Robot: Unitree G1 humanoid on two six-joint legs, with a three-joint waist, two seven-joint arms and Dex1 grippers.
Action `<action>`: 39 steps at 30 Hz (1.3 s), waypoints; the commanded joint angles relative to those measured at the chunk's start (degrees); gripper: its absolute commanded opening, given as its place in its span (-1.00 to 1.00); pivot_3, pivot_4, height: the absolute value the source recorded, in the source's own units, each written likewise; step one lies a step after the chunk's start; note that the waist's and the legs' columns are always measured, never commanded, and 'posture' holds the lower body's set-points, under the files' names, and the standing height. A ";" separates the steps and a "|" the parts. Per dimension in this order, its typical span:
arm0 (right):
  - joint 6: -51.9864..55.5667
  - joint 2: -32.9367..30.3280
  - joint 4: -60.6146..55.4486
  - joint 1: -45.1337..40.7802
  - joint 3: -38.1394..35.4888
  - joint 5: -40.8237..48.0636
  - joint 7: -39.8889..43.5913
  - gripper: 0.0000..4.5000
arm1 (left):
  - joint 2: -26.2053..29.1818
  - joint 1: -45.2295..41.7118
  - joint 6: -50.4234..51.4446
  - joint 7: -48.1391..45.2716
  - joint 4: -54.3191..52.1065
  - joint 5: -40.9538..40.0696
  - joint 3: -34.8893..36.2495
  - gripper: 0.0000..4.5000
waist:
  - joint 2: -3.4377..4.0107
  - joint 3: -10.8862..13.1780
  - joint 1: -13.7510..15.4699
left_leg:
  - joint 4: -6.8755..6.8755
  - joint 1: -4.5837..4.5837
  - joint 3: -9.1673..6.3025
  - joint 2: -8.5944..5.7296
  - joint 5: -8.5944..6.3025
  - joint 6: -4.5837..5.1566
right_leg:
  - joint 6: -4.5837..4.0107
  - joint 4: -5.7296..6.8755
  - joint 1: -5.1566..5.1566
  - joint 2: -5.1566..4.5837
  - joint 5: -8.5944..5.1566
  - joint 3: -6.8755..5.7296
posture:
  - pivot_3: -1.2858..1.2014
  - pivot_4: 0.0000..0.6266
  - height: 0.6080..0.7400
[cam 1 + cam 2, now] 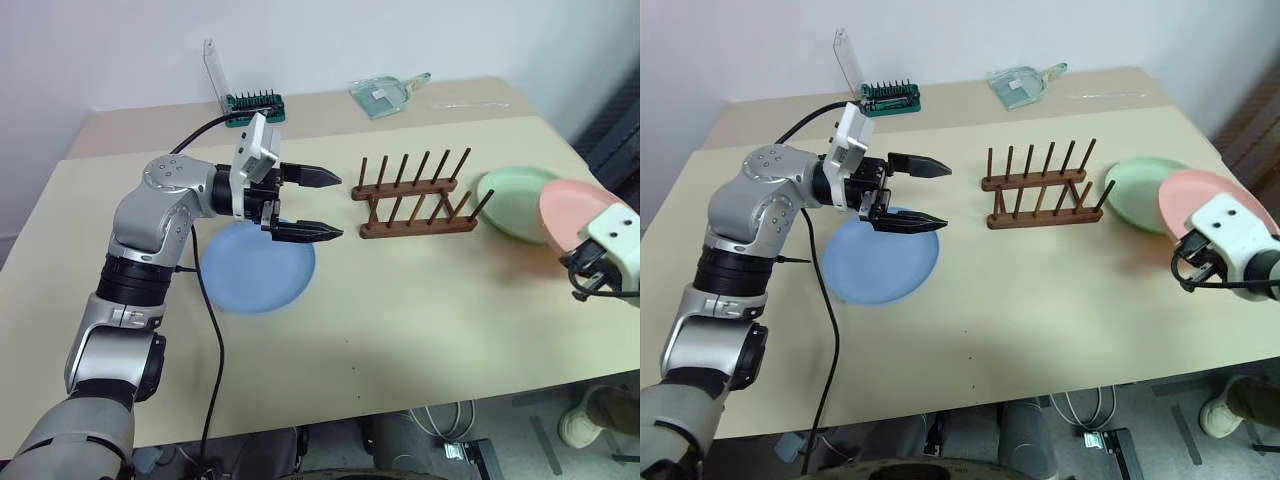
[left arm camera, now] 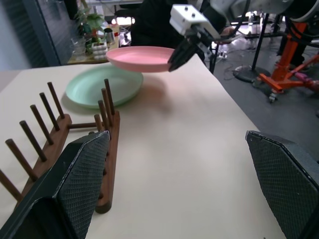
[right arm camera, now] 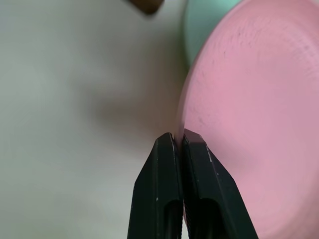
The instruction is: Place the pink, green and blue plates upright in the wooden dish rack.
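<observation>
Plates: you have three, two on the table (image 1: pixel 400 320). Pink plate (image 1: pixel 572 208) sits at the right, lifted off the surface, its rim pinched between the closed fingers of the right gripper (image 3: pixel 178 142). Green plate (image 1: pixel 515 200) lies flat just beyond it, partly under the pink one, near the right end of the wooden dish rack (image 1: pixel 412 200). Rack is one unit, two rails of upright pegs, no plate in it. Blue plate (image 1: pixel 258 268) lies flat at the left. Left gripper (image 1: pixel 328 205) hovers over its far-right edge, fingers spread wide, holding nothing, pointing toward the rack.
</observation>
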 commanded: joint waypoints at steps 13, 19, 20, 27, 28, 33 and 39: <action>-0.77 18.34 28.21 -51.71 -6.02 26.97 1.67 -0.99 | -0.75 -2.33 1.99 0.93 -0.64 -1.72 1.98 1.00 | -0.09 0.06 -0.55 | -0.10 -0.10 -0.10 -0.04 0.01 -0.03 | -0.04 -0.03 -0.11 -0.06 0.03 -0.05 | 0.03 -0.52 1.00; 0.30 18.08 47.11 -57.67 -5.70 32.17 15.47 -0.99 | 0.58 -0.93 5.61 2.19 -3.00 -2.58 2.48 1.00 | -0.07 0.05 -0.41 | -0.11 -0.07 -0.03 -0.04 -0.02 0.02 | -0.03 -0.04 -0.11 -0.06 0.03 -0.04 | 0.03 -0.52 1.00; 0.12 17.54 48.33 -57.59 -4.40 31.76 18.27 -0.99 | 0.74 -0.59 5.65 2.46 -3.58 -2.75 2.74 1.00 | -0.05 0.05 -0.44 | -0.12 -0.06 -0.03 -0.02 -0.02 0.02 | -0.03 -0.02 -0.11 -0.04 0.03 -0.04 | 0.03 -0.52 1.00; -0.26 16.48 55.22 -57.82 0.99 28.97 28.83 -0.99 | 1.90 1.23 7.77 4.18 -6.95 -4.47 3.36 1.00 | -0.03 0.05 -1.29 | -0.11 -0.07 -0.04 -0.01 -0.01 0.01 | -0.03 0.04 -0.14 -0.03 0.02 -0.04 | 0.03 -0.52 1.00; -1.68 16.52 55.95 -57.67 1.81 27.80 29.16 -0.99 | 2.05 1.34 7.93 4.23 -7.18 -4.63 3.34 1.00 | -0.02 0.05 -1.42 | -0.11 -0.07 -0.05 -0.01 -0.01 0.00 | -0.03 0.04 -0.14 -0.03 0.02 -0.04 | 0.03 -0.52 1.00; -4.76 15.85 60.16 -57.80 3.95 24.46 31.51 -0.99 | 2.84 1.64 9.68 4.47 -8.33 -5.93 3.44 1.00 | -0.02 0.05 -1.52 | -0.11 -0.08 -0.04 -0.01 -0.01 0.00 | -0.02 0.04 -0.15 -0.03 0.02 -0.04 | 0.03 -0.52 1.00; -2.57 15.09 63.17 -57.64 5.34 23.41 35.99 -0.99 | 3.53 1.21 11.04 4.34 -8.58 -6.95 3.09 1.00 | -0.01 0.05 -1.52 | -0.11 -0.08 -0.03 -0.02 -0.01 -0.02 | -0.02 0.03 -0.16 -0.04 0.02 -0.04 | 0.03 -0.52 1.00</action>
